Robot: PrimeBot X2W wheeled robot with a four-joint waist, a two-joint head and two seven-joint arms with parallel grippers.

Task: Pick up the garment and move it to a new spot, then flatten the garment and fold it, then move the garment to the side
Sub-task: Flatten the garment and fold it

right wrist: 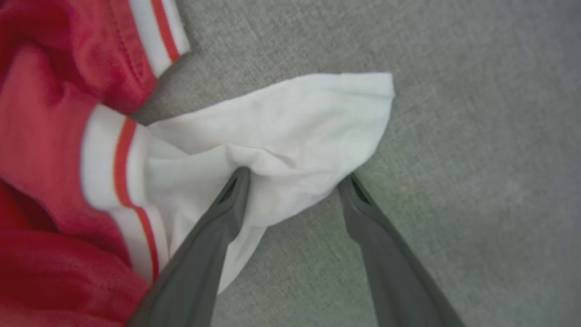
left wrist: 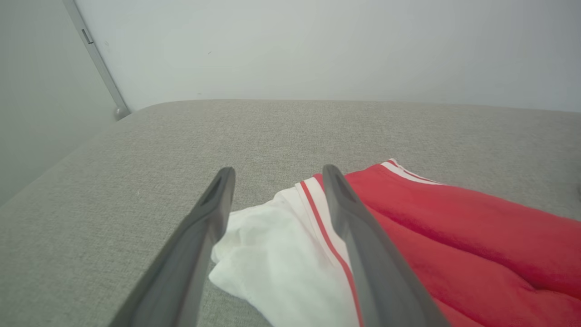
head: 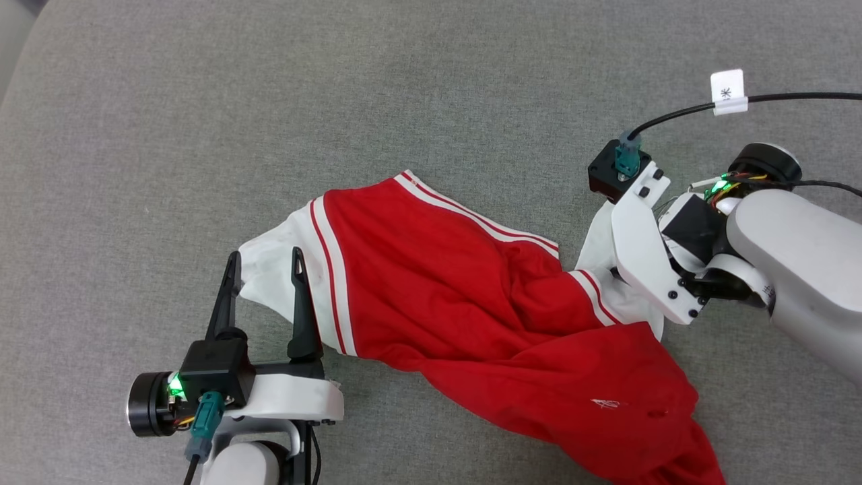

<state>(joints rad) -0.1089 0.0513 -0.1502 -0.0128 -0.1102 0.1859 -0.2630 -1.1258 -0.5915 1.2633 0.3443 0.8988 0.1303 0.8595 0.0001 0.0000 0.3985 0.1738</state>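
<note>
A red T-shirt, the garment (head: 471,296), lies rumpled on a grey woven surface (head: 202,101), stretched slantwise from the middle of the head view down to its lower right edge. Its body is bright red, thrown into long diagonal folds, with a small pale mark on the cloth toward the lower right. Both short sleeves are white, and each joins the red body along a band of red-and-white stripes. The same striped trim runs along the upper edge of the red cloth.

The left gripper (head: 265,254) stands with its two dark fingers spread apart over one white sleeve. One fingertip is at the sleeve's outer edge and the other is over the white cloth just beside the striped seam. They do not touch the fabric.

At the other sleeve, the right gripper (right wrist: 295,175) is likewise spread wide. One fingertip presses into a fold of the white cloth, while the other sits at the sleeve's edge against the grey surface. Neither gripper pinches anything. A black cable with a white tag (head: 727,91) runs above the right arm.
</note>
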